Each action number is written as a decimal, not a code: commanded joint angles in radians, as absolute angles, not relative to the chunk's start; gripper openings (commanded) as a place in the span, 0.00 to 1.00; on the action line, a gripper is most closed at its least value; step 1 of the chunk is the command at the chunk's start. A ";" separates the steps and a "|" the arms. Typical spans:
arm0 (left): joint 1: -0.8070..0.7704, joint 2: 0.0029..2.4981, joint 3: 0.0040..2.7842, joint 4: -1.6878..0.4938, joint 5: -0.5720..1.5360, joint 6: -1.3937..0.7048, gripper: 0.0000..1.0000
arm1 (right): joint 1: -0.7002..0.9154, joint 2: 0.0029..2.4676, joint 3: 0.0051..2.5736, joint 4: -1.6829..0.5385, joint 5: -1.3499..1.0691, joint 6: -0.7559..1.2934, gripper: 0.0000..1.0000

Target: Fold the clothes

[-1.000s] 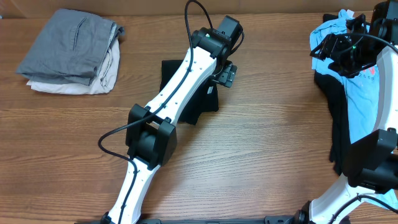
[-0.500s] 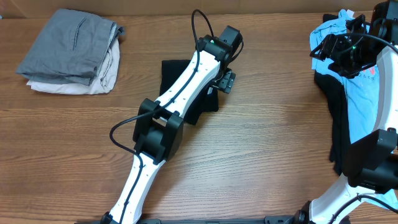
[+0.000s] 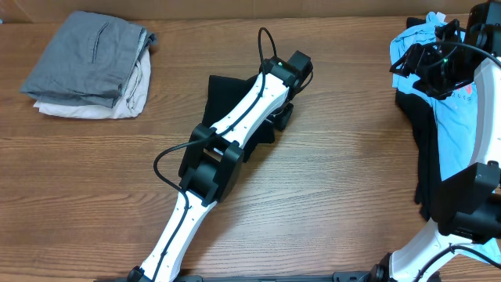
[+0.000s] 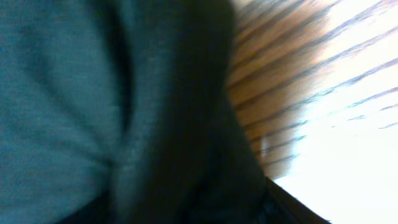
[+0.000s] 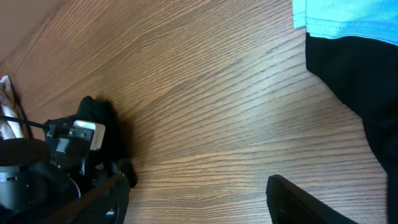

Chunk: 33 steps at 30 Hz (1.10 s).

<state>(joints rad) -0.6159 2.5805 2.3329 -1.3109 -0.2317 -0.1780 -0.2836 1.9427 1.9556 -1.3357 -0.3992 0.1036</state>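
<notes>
A black garment lies crumpled at the table's centre. My left gripper is down at its right edge. The left wrist view is blurred and filled with dark cloth, with wood to the right, so the jaws do not show. A heap of light blue shirt and black clothes lies at the right edge. My right gripper hovers over that heap. Its fingers are wide apart and empty. The blue shirt and black cloth show at the right of the right wrist view.
A folded stack of grey and white clothes sits at the back left. The left arm stretches diagonally across the table's middle. Bare wood table lies between the black garment and the right heap.
The left arm has lowered and its gripper has come down onto the black garment's right edge. The right arm has not moved.
</notes>
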 commanded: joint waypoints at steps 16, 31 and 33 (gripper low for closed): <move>-0.352 2.431 2.634 -1.623 -0.347 -0.038 0.04 | -0.282 1.942 1.951 -1.341 -0.393 0.100 0.74; 0.079 2.142 2.721 -1.371 -0.347 0.515 0.04 | -0.282 1.942 1.951 -1.346 -0.394 0.118 0.74; 0.138 2.143 2.720 -1.302 -0.343 0.570 0.04 | -0.281 1.942 1.951 -1.347 -0.395 0.131 0.74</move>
